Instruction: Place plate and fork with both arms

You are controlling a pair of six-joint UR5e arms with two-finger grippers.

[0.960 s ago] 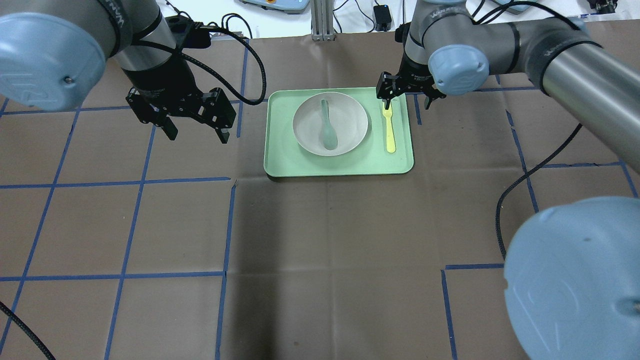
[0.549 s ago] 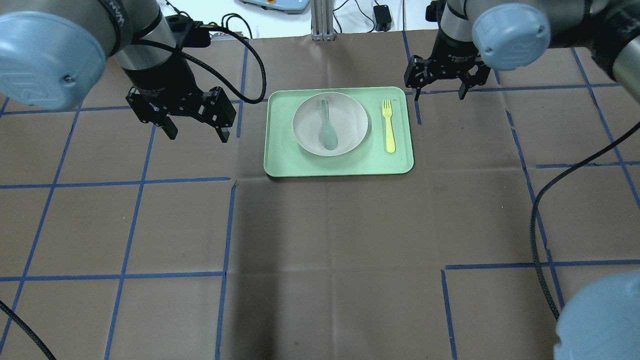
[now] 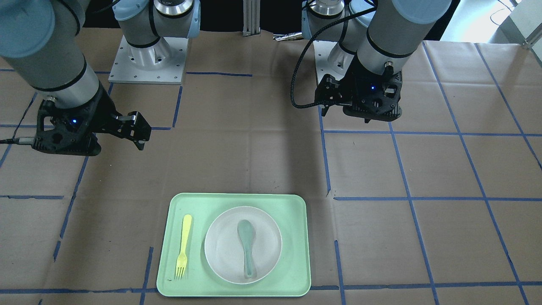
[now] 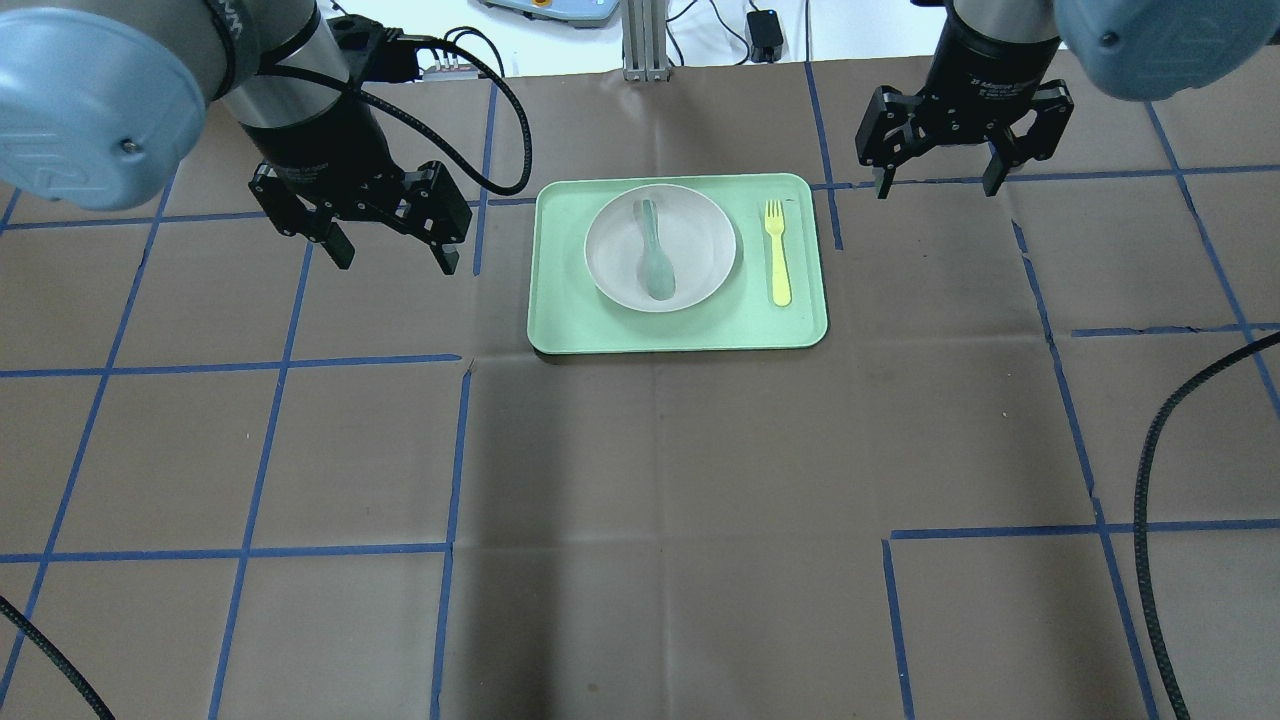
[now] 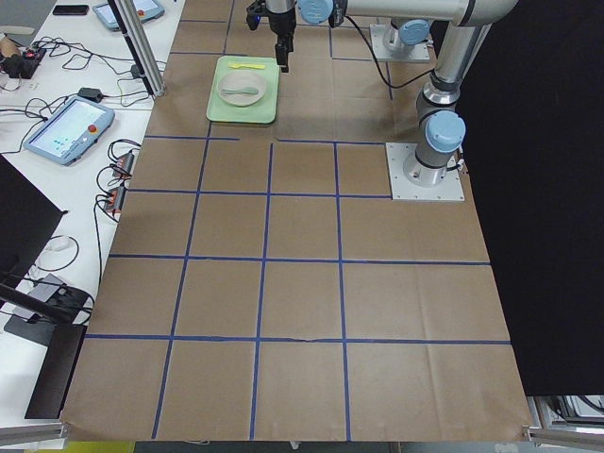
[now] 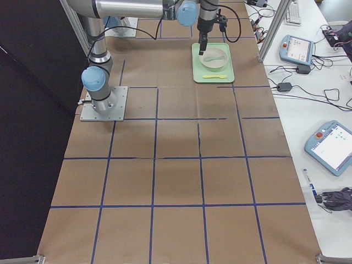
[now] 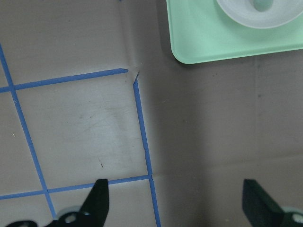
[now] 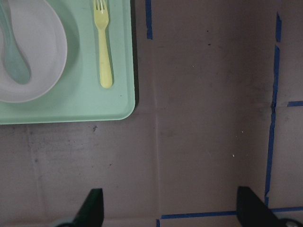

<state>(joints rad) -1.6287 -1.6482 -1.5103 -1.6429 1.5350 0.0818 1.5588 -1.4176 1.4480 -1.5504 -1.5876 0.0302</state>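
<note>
Brown paper table (image 4: 640, 450), blue tape grid. Light-green tray (image 4: 680, 335) lies toward the far edge. Plate (image 4: 705, 250) sits on the tray with a grey-green spoon (image 4: 655, 265) in it. Fork (image 4: 778, 255) lies flat on the tray beside the plate, robot's right, apart from it. Left gripper (image 4: 397, 260) hovers off the tray's left, jaws spread, empty. Right gripper (image 4: 936, 188) hovers beyond its right corner, jaws spread, empty.

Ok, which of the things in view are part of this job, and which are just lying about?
In the job:
- plate, on the tray
- fork, on the tray beside the plate
- tray, under them both
- left gripper, open and empty
- right gripper, open and empty

Just there:
- spoon, lying in the plate
- control tablet, on the side bench
</note>
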